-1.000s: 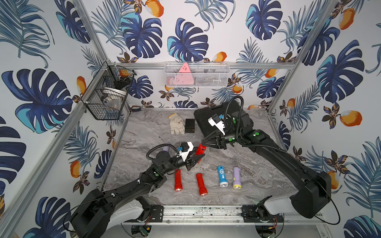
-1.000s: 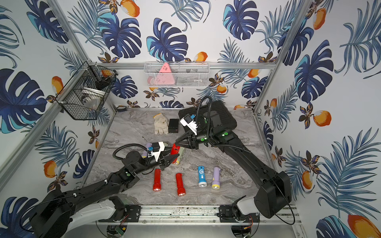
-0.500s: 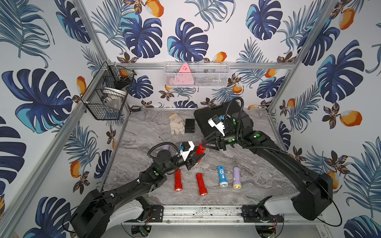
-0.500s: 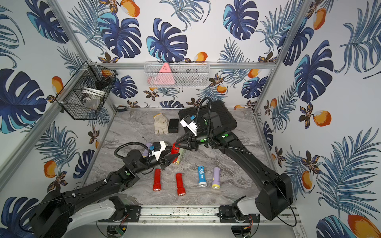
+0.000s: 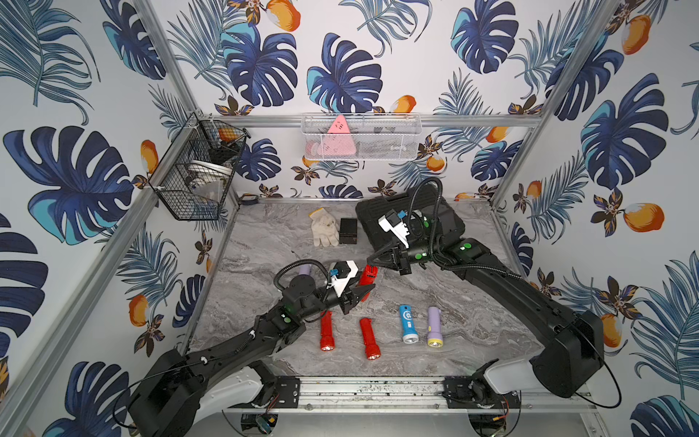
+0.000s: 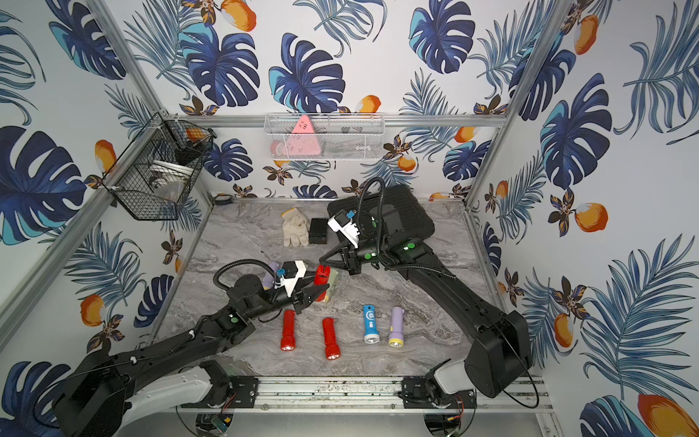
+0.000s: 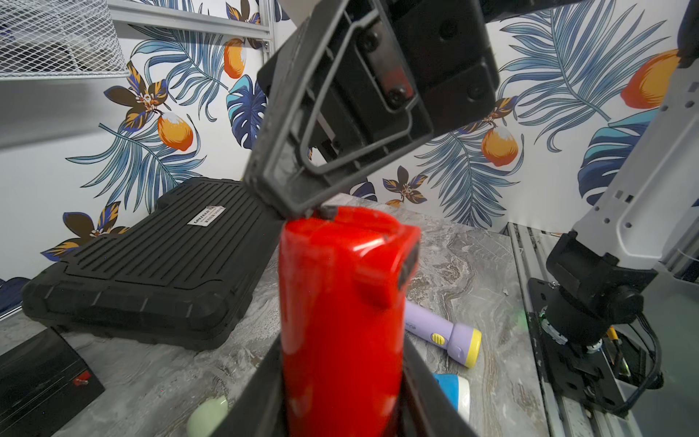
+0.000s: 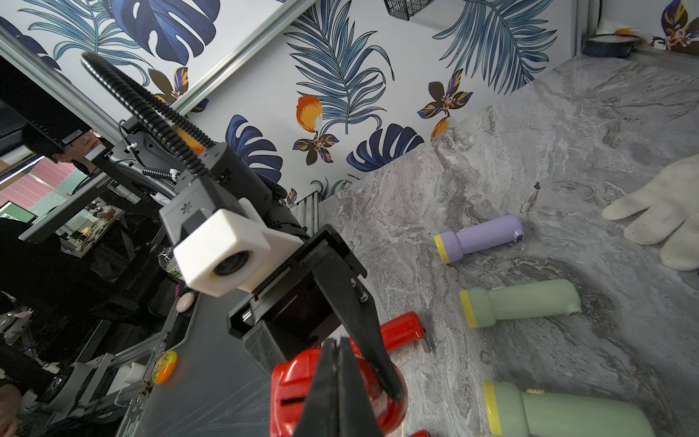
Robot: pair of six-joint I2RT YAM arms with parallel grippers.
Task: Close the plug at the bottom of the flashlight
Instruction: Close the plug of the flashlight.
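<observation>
My left gripper (image 5: pixel 360 292) is shut on a red flashlight (image 5: pixel 368 273), holding it off the table with its bottom end pointing up and away. In the left wrist view the flashlight (image 7: pixel 340 302) fills the gap between the fingers (image 7: pixel 257 401). My right gripper (image 5: pixel 370 262) is shut with nothing in it. Its joined tips (image 8: pixel 336 346) press on the flashlight's bottom end (image 8: pixel 295 393). The plug lies under those tips; only a small dark piece (image 7: pixel 328 212) shows, and I cannot tell if it sits flat.
In front of the grippers two red flashlights (image 5: pixel 326 333) (image 5: pixel 368 338), a blue one (image 5: pixel 407 323) and a purple one (image 5: pixel 434 327) lie in a row. Green flashlights (image 8: pixel 518 302) and another purple one (image 8: pixel 480 236) lie below the grippers. At the back are a black case (image 5: pixel 442 212), a glove (image 5: pixel 324 227) and a small black box (image 5: pixel 348 230).
The right gripper's jaws have gone from partly open to shut, and its tips have come slightly closer onto the flashlight's end. The left arm still holds the flashlight in the same place.
</observation>
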